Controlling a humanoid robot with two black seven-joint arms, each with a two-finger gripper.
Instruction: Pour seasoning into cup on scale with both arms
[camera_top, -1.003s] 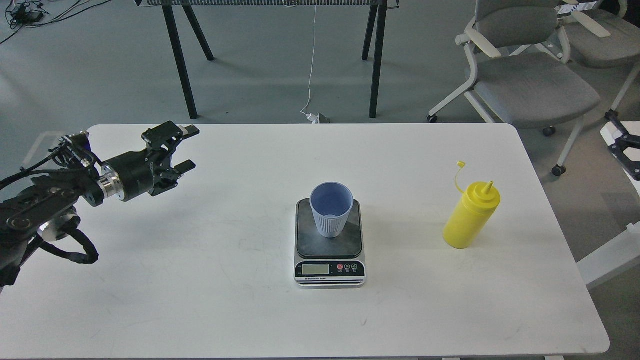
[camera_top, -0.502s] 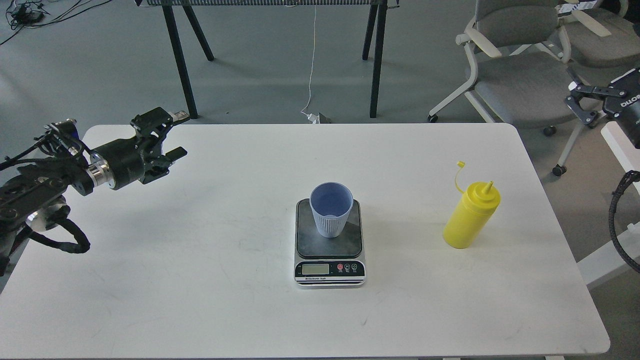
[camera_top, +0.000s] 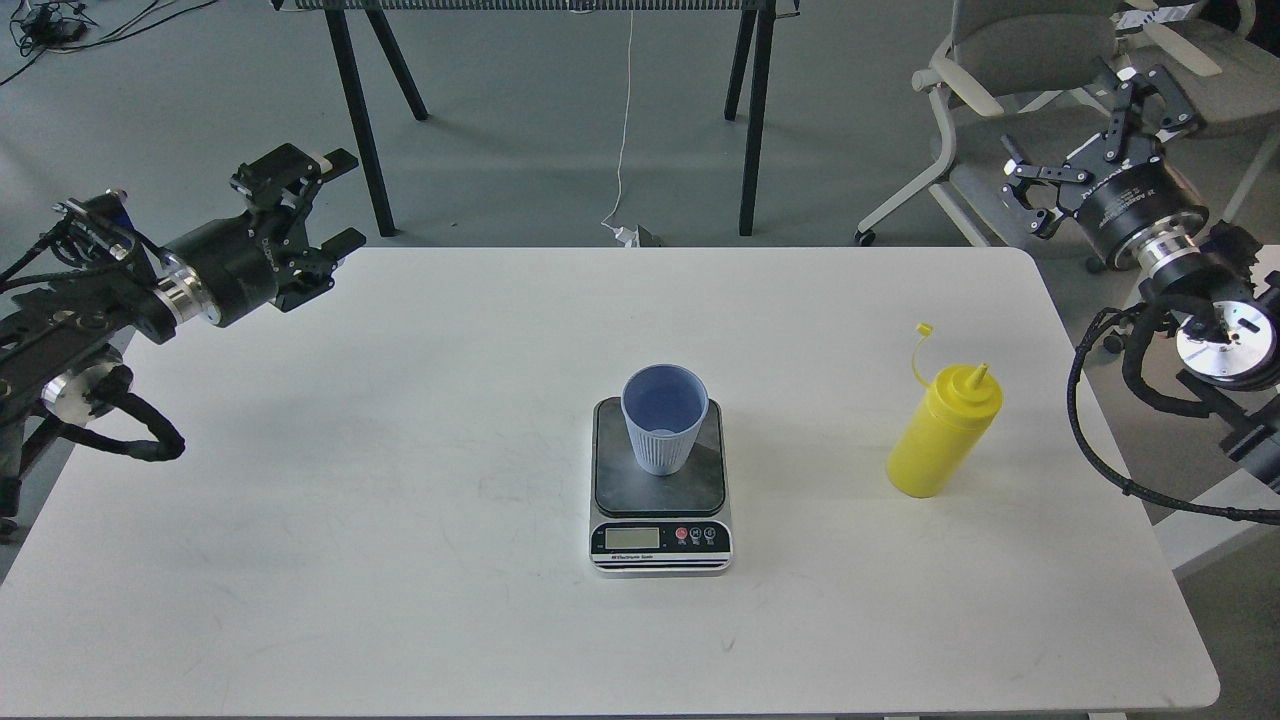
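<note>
We see a white table (camera_top: 400, 560) with rounded corners filling the near scene, its top faintly scuffed. Beyond its far edge stand the black legs of a rack (camera_top: 360, 120) on grey floor, a white cable (camera_top: 624, 120) hanging between them. At far right sit grey office chairs (camera_top: 1060, 170).

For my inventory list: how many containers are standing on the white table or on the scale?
2. The light-blue ribbed cup stands on the kitchen scale at the table's middle; the yellow squeeze bottle stands on the table, to the right. Nothing appears hidden.
</note>
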